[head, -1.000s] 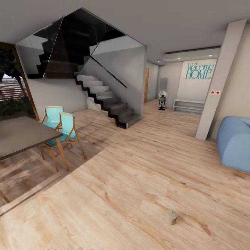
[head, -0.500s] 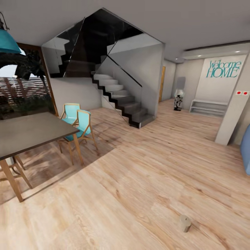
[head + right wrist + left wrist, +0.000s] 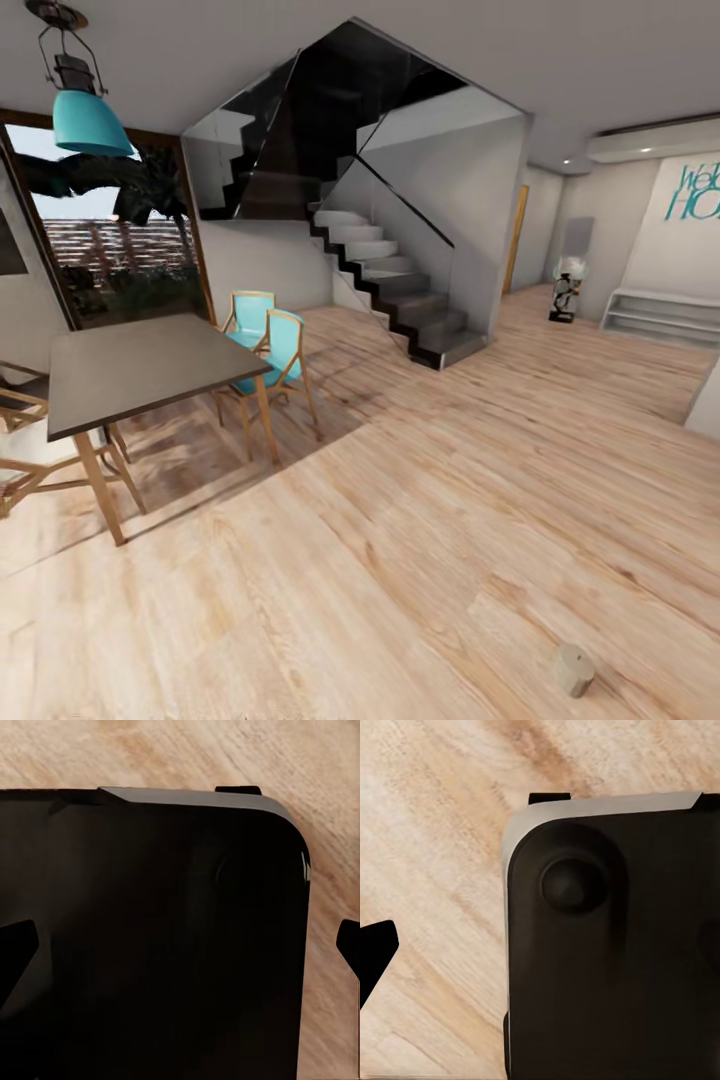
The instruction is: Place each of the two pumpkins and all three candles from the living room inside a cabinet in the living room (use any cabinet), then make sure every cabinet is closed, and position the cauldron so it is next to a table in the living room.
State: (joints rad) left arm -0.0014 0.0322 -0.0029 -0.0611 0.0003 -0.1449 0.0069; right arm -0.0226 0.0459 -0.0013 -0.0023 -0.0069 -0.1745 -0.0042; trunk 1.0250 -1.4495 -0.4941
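Pan leftward, pushing candle (image 3: 573, 669) toward near right corner, dragging dining table (image 3: 140, 370) into view. Not stowed yet. Right tool (image 3: 180, 945) spread, empty; can't tell on left tool (image 3: 540, 952).

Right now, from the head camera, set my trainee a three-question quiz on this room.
1. True or false: the candle lies on the wooden floor.
2. What colour are the two chairs on the far side of the dining table? A red, B teal, C black.
3. Fill in: the hanging lamp above the dining table is ____.

Key: 1 true; 2 B; 3 teal.
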